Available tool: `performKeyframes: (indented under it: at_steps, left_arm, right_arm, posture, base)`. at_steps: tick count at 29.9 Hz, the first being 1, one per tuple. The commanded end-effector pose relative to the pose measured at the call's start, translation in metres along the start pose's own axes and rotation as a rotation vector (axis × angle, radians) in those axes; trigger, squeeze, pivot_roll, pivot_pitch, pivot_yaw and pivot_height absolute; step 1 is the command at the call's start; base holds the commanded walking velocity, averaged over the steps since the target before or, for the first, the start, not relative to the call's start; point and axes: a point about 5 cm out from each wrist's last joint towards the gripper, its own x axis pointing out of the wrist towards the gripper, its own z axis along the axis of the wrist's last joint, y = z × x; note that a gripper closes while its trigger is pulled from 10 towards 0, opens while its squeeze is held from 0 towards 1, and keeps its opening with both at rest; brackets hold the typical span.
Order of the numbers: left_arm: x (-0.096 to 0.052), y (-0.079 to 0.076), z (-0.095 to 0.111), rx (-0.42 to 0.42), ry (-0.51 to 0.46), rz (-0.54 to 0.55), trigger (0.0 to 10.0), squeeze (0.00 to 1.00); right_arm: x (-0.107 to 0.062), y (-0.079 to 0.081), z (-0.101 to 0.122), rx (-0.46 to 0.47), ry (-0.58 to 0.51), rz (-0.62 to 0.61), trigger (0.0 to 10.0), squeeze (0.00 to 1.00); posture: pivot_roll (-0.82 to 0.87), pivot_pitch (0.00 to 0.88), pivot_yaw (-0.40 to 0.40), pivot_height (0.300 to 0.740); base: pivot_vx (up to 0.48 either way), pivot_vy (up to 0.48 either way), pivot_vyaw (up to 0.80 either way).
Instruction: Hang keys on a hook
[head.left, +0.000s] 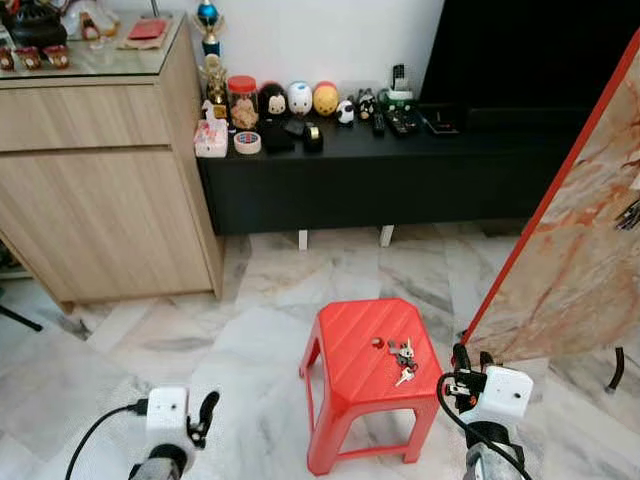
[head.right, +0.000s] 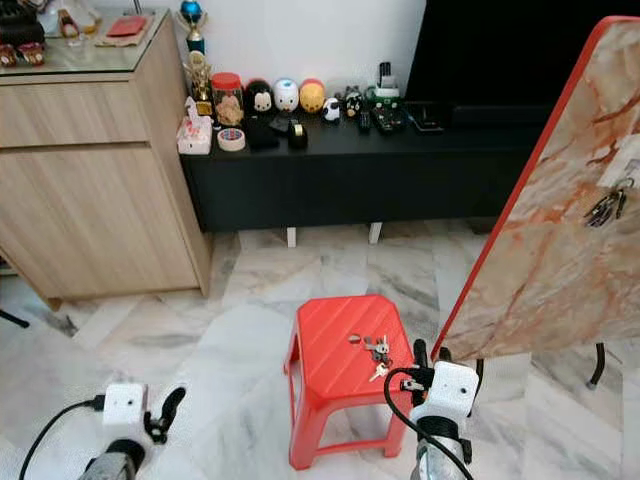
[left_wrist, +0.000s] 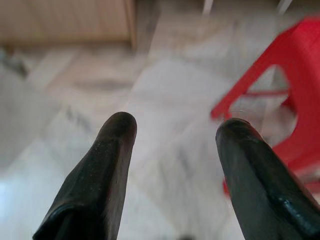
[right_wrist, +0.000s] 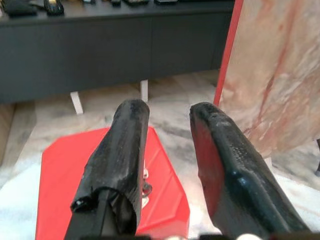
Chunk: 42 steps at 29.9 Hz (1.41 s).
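Right tool (right_wrist: 167, 117) open, poised at 4 o'clock of keys (head.left: 403, 357) on red stool (head.left: 350, 345). Left tool (left_wrist: 172, 132) open, low over floor.

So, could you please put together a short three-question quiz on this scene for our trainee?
1. True or false: the keys lie on the red stool.
2. Which tool is nearer the keys? A) left tool B) right tool
3. Fill in: the marble-patterned board with another bunch of keys hanging on it stands on the stool's ____ side.

Key: 1 true; 2 B; 3 right.
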Motion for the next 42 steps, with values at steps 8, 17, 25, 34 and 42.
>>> performKeyframes:
  at_steps: [8, 17, 25, 34, 42]
  left_arm:
    - [-0.018, 0.013, -0.037, 0.009, 0.213, 0.059, 10.0, 0.00]
    - [-0.028, 0.016, -0.052, 0.007, 0.297, 0.073, 10.0, 0.00]
    - [-0.024, 0.015, -0.049, 0.006, 0.293, 0.073, 10.0, 0.00]
    - [-0.024, 0.015, -0.049, 0.004, 0.295, 0.083, 10.0, 0.00]
    - [-0.025, 0.015, -0.052, -0.004, 0.313, 0.083, 10.0, 0.00]
  right_arm:
    - [0.003, 0.006, 0.004, 0.010, 0.008, 0.005, 10.0, 0.00]
    - [0.006, 0.006, 0.007, 0.014, 0.013, 0.000, 10.0, 0.00]
    - [0.008, 0.006, 0.007, 0.024, 0.027, 0.000, 10.0, 0.00]
    - [0.010, 0.008, 0.007, 0.029, 0.029, 0.010, 10.0, 0.00]
    - [0.012, 0.011, 0.009, 0.020, 0.027, 0.031, 10.0, 0.00]
  posture:
    - [0.07, 0.003, -0.087, 0.740]
    - [0.07, 0.005, -0.086, 0.740]
    - [0.07, 0.004, -0.086, 0.740]
    - [0.07, 0.006, -0.083, 0.740]
    - [0.07, 0.008, -0.088, 0.740]
  base:
    - [0.000, 0.000, 0.00]
    - [0.000, 0.000, 0.00]
    - [0.000, 0.000, 0.00]
    - [0.000, 0.000, 0.00]
    - [0.219, 0.000, 0.00]
